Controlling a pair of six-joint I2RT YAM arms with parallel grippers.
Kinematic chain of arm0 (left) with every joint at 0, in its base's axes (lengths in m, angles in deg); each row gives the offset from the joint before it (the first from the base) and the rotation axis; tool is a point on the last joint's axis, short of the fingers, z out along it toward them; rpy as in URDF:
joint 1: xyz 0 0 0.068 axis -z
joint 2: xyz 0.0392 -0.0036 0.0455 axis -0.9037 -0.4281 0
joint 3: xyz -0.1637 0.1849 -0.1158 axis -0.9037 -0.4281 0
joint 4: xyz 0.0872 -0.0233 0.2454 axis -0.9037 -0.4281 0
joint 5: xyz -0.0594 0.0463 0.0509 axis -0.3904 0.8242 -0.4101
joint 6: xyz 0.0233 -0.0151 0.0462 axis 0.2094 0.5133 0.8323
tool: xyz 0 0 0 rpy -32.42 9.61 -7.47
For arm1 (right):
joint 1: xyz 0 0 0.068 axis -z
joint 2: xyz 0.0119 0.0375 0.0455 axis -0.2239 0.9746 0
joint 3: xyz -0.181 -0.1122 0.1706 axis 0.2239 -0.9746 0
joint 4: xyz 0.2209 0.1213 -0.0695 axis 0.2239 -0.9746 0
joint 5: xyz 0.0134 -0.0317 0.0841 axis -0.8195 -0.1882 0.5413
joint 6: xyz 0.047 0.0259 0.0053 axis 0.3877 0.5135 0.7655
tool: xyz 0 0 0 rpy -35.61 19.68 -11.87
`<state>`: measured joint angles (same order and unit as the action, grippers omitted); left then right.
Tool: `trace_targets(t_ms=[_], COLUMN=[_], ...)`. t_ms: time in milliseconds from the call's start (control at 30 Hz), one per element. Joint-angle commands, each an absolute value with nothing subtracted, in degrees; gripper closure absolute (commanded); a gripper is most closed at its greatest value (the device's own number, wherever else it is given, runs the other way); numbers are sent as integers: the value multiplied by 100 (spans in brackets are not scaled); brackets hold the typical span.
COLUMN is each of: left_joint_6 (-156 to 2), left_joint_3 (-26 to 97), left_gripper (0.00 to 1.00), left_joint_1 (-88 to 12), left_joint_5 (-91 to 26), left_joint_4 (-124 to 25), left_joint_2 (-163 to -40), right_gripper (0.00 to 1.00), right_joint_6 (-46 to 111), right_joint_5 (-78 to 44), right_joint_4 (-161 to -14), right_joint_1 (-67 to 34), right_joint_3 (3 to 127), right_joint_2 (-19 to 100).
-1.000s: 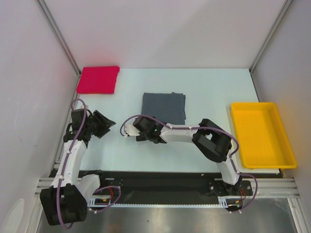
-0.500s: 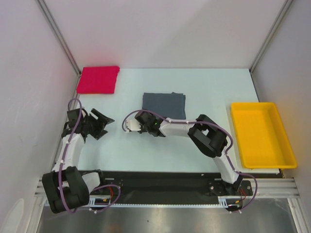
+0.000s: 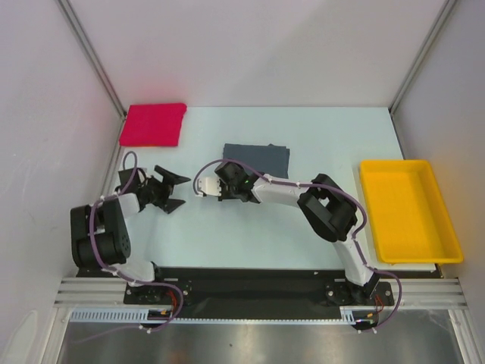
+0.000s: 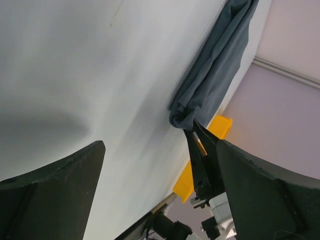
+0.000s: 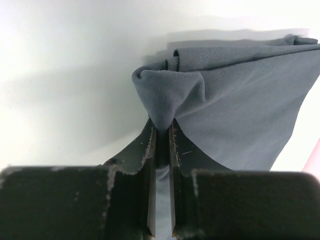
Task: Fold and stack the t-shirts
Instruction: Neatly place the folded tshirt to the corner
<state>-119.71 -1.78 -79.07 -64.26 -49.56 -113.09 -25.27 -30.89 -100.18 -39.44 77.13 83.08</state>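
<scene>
Right wrist view: what is seen clamped between the jaws?

A bunched corner of the grey t-shirt (image 5: 225, 95) is pinched there by the right gripper (image 5: 161, 131), its jaws pressed together on the cloth. The rest of the shirt is spread flat on the table (image 3: 303, 227), well to the left of the yellow tray (image 3: 409, 162).

And the left gripper (image 3: 173, 189)?

It is held wide apart with nothing in it, low over the table, farther from the tray than the pinched corner and pointed toward that corner.

Which step is judged to be in hand?

The grey shirt appears folded into a rectangle already, and the red t-shirt (image 3: 154, 123) is laid folded farthest from the tray, toward the back. Stacking is therefore probably being started: one shirt must be brought onto the other.

What is called for next?

If the shirt were lifted by one corner, the folds would likely fall open. A second grip by the left gripper, or a slow drag away from the tray, would be wanted.
</scene>
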Motion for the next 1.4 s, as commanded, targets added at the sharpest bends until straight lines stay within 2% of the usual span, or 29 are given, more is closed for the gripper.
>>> trace_targets(t_ms=[0, 167, 500, 733, 867, 1033, 1367], left_joint_6=[-12482, -12965, -13369, -13466, -13739, -13660, -13291], left_joint_3=[175, 527, 1537, 2504, 2645, 3136, 3919], left_gripper=[0, 0, 0, 0, 0, 0, 12], left_joint_1=[-7539, -6906, -6237, -5772, -5666, -5595, -5578], left_joint_5=[-6862, -6659, -6387, -6255, -6123, -6088, -5833], left_joint_4=[-3801, -3133, -3071, -3387, -3202, -3710, -4371], left_joint_2=[-11812, -12480, -13631, -14291, -14511, -14863, -15294], right_gripper=[100, 100, 100, 100, 100, 100, 100], right_joint_6=[-2404, -2333, -2096, -1824, -1745, -1560, -1332], right_joint_5=[-2918, -2760, -2347, -2049, -1925, -1819, -1740], right_joint_4=[-10121, -10147, -10165, -10086, -10086, -10042, -9971], right_joint_1=[-3918, -3752, -3461, -3242, -3136, -3013, -2934], right_joint_3=[7668, 7607, 7563, 7632, 7650, 7650, 7791], right_joint_2=[7876, 7612, 7207, 7111, 7058, 6935, 6908])
